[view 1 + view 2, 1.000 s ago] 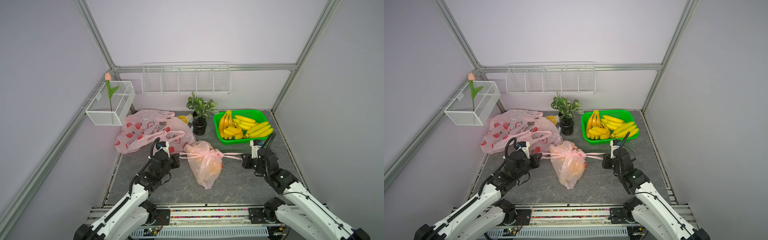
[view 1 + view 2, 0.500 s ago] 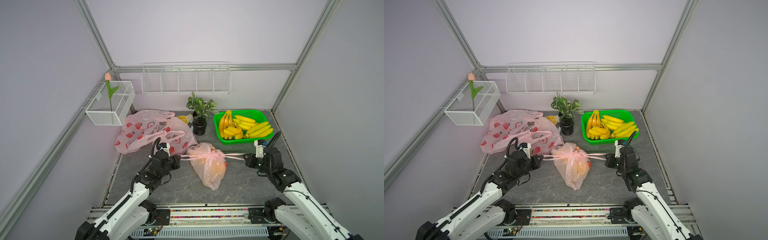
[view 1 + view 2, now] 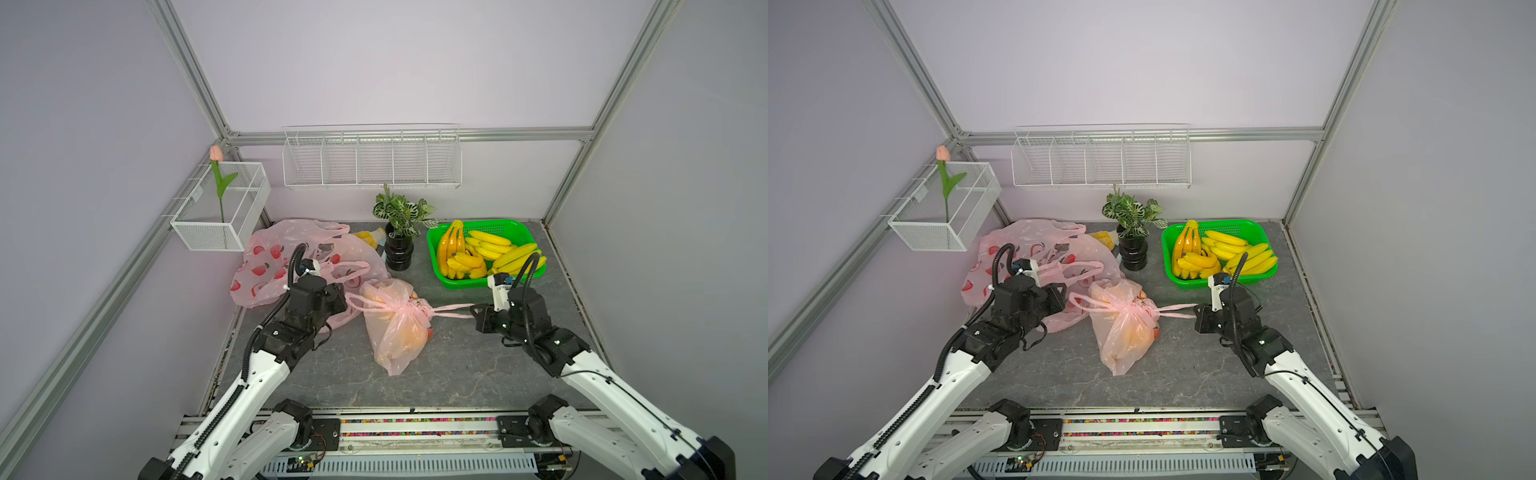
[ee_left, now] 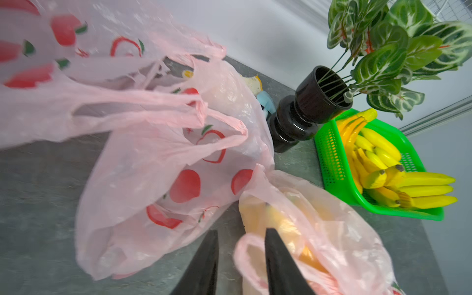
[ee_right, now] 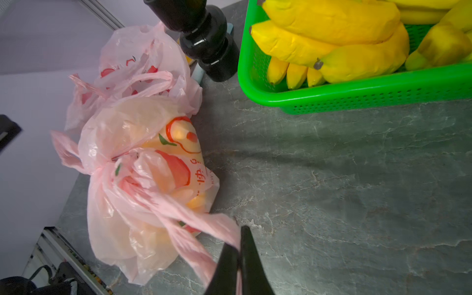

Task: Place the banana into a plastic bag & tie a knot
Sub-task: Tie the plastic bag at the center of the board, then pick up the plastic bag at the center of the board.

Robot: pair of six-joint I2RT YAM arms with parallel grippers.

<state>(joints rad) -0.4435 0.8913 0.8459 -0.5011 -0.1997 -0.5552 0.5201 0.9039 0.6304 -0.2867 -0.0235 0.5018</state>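
The right gripper (image 5: 238, 237) is pinching the twisted pink handle strip (image 5: 204, 224) of the knotted translucent pink plastic bag (image 3: 395, 328). The left gripper (image 4: 241, 231) is gaping, the opposite handle loop (image 4: 237, 251) seemingly loose beside it. The yellow banana (image 4: 258, 214) is lying inside that bag.

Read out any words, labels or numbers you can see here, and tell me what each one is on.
Tied pink bag: red print on its side; one character looks like "协", and the rest is too creased and blurred to read.
Nothing else in view carries text I can read.
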